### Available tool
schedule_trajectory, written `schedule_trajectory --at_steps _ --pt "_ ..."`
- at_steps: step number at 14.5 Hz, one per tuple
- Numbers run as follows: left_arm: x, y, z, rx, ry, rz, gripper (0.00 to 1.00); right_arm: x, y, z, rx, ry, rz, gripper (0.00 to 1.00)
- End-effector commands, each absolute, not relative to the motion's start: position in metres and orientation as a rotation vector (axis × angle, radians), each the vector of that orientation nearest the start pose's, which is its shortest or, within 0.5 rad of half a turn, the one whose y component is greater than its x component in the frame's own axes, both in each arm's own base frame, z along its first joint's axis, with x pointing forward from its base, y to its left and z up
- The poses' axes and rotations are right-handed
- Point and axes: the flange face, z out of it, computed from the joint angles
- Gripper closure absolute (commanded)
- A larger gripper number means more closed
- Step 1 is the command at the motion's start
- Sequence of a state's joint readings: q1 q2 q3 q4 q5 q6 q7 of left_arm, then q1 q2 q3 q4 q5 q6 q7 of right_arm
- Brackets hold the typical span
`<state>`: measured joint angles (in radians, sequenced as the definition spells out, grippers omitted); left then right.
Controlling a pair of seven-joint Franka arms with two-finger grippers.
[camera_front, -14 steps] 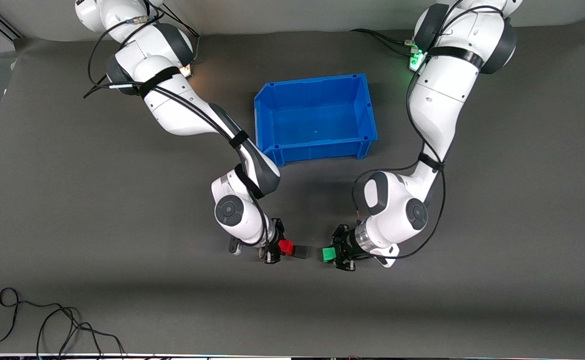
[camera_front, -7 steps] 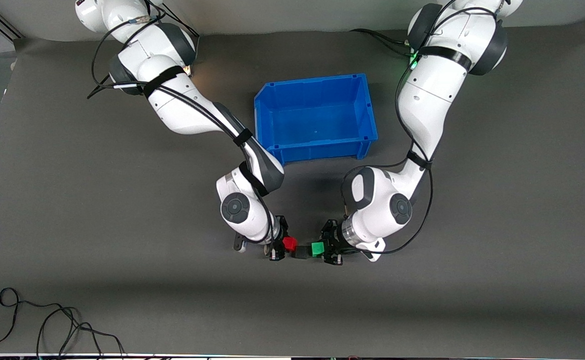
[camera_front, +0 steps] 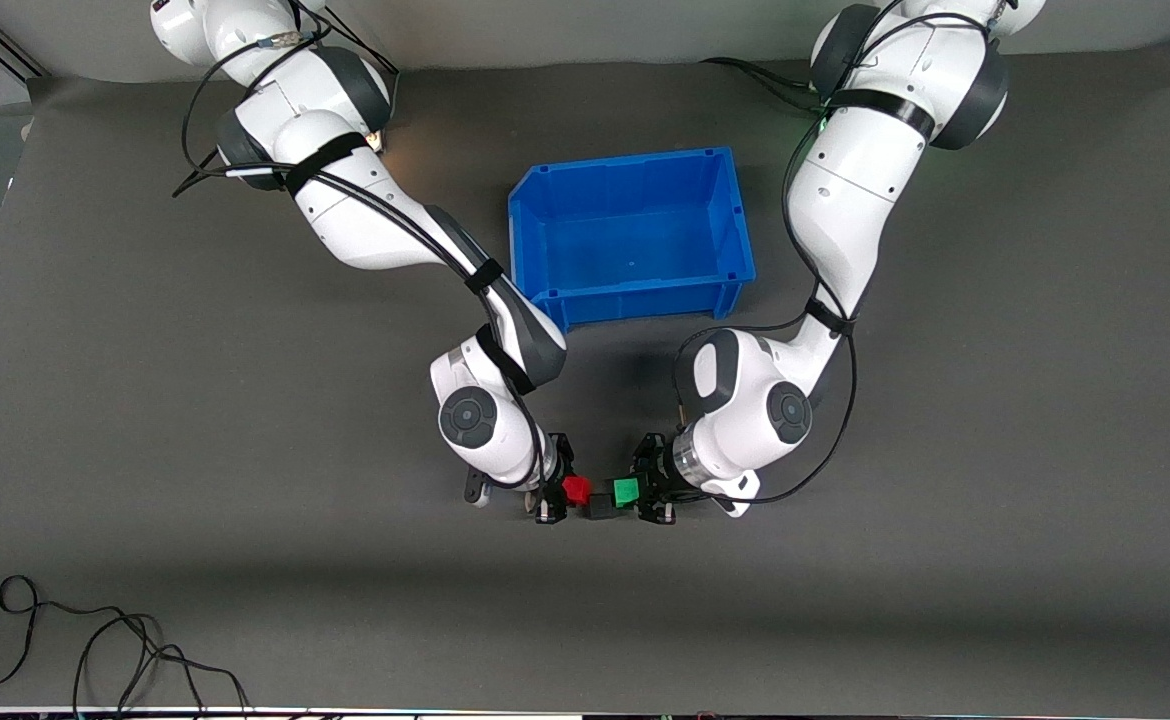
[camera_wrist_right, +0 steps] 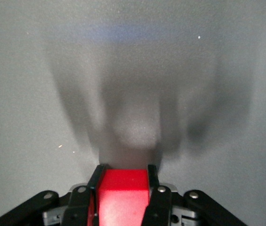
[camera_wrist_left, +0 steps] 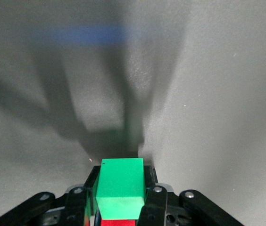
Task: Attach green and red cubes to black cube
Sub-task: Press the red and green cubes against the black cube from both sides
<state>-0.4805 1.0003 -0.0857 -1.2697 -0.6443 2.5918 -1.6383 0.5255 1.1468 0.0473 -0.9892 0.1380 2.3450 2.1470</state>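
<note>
Front view: my right gripper [camera_front: 557,494] clamps the small bright red plastic cube [camera_front: 575,489], my left gripper [camera_front: 648,493] the matching bright green cube [camera_front: 626,491]. Both press against the small matte black cube [camera_front: 602,505] between them, over the grey mat [camera_front: 145,400], so I judge the joining nearly done; only release seems left.

Left wrist view: my fingers [camera_wrist_left: 153,203] pinch the green cube.

Right wrist view: the red cube sits gripped between my fingers [camera_wrist_right: 155,202].

Left pincer [camera_front: 653,492] and right pincer [camera_front: 553,492] face, both clamped.

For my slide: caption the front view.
Right gripper with red cube and left gripper with green cube flank black cube.
</note>
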Motion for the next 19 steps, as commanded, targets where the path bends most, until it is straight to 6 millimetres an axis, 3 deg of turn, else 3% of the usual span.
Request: schedule_trajectory --at_steps 1,9,10,12,13,14,16,18,19 --pt "0.668 -0.396 0.172 1.768 1.933 -0.397 0.68 0.684 0.419 0.161 -1.91 2.184 0.093 0.83" --pt "0.674 -0.391 0.172 1.59 2.056 -0.387 0.65 0.686 0.423 0.159 -1.916 2.125 0.029 0.82" --pt "0.674 -0.392 0.172 1.582 2.058 -0.378 0.65 0.686 0.423 0.159 -1.916 2.125 0.029 0.75" --pt "0.674 -0.392 0.172 1.582 2.058 -0.378 0.64 0.686 0.424 0.16 -1.915 2.123 0.03 0.21" --pt "0.674 -0.392 0.172 1.582 2.058 -0.378 0.63 0.685 0.424 0.161 -1.915 2.121 0.033 0.17" --pt "0.674 -0.392 0.172 1.585 2.057 -0.378 0.62 0.686 0.425 0.164 -1.916 2.121 0.039 0.01" --pt "0.673 -0.393 0.172 1.59 2.054 -0.377 0.54 0.687 0.424 0.183 -1.944 2.133 0.056 0.0" --pt "0.674 -0.392 0.172 1.605 2.047 -0.364 0.42 0.685 0.417 0.233 -2.03 2.168 0.088 0.0" --pt "0.674 -0.393 0.172 1.62 2.04 -0.356 0.23 0.683 0.416 0.264 -2.056 2.159 0.102 0.0"
